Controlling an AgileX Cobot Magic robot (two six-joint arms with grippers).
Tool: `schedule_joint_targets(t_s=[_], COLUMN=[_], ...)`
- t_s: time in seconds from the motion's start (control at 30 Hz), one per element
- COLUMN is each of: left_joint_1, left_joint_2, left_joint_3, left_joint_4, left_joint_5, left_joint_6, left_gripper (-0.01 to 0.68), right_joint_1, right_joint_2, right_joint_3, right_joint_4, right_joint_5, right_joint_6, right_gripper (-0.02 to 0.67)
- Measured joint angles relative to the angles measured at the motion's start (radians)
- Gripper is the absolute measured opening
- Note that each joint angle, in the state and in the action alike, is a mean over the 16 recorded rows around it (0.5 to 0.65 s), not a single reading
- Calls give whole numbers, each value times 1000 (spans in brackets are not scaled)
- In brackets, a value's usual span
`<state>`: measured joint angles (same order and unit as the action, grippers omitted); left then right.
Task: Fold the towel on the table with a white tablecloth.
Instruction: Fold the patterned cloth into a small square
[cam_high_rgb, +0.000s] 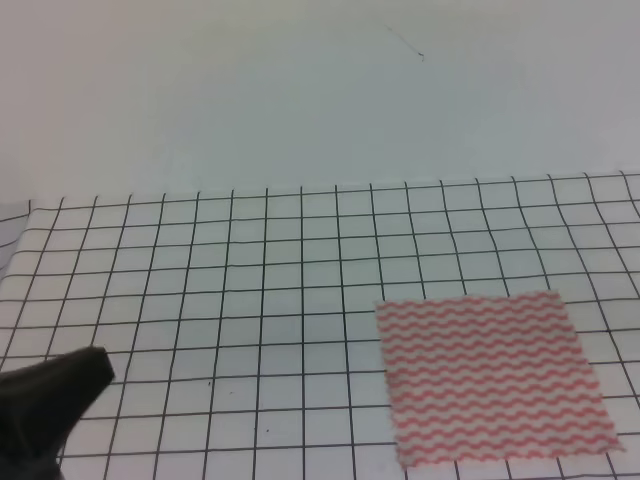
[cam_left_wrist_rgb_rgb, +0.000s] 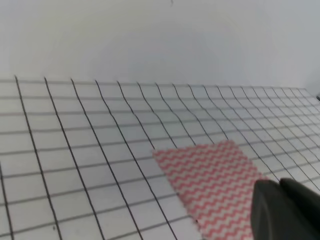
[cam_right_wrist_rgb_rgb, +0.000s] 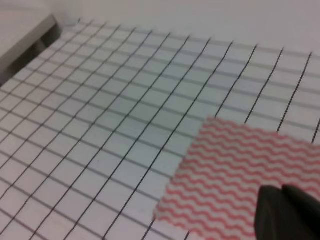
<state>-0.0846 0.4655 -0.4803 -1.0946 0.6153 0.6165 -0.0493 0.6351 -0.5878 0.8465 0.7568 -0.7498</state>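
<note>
The towel (cam_high_rgb: 490, 375), white with pink-red wavy stripes, lies flat and unfolded on the white tablecloth (cam_high_rgb: 250, 260) that covers the table, at the front right. My left gripper (cam_high_rgb: 95, 368) shows as a dark shape at the front left, far from the towel. In the left wrist view the left gripper (cam_left_wrist_rgb_rgb: 280, 186) hangs over the towel's (cam_left_wrist_rgb_rgb: 210, 175) near corner, its two dark fingers together. In the right wrist view the right gripper (cam_right_wrist_rgb_rgb: 282, 191) hovers above the towel (cam_right_wrist_rgb_rgb: 235, 175), fingers likewise together and holding nothing. The high view does not show the right gripper.
The black-gridded cloth runs back to a plain white wall (cam_high_rgb: 320, 90). The table's left edge (cam_high_rgb: 15, 245) drops away at the far left. A grey ledge (cam_right_wrist_rgb_rgb: 25, 40) sits beyond the cloth's corner in the right wrist view.
</note>
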Motion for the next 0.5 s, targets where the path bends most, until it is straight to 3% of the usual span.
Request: schedule_joint_targets(t_s=[0.37,0.5], left_joint_1=[0,0], left_joint_2=[123,133], left_joint_3=[-5,-5], left_joint_4=[-3,-3], left_joint_5=[136,140], left_joint_6=[-45,-36], left_gripper=[0,0], right_joint_1=[0,0], right_joint_2=[182,230], right_joint_3=[-10,-10], right_joint_4=[-163,-200], right_joint_5=[127,137], right_joint_6=[392,455], right_gripper=[-1,1])
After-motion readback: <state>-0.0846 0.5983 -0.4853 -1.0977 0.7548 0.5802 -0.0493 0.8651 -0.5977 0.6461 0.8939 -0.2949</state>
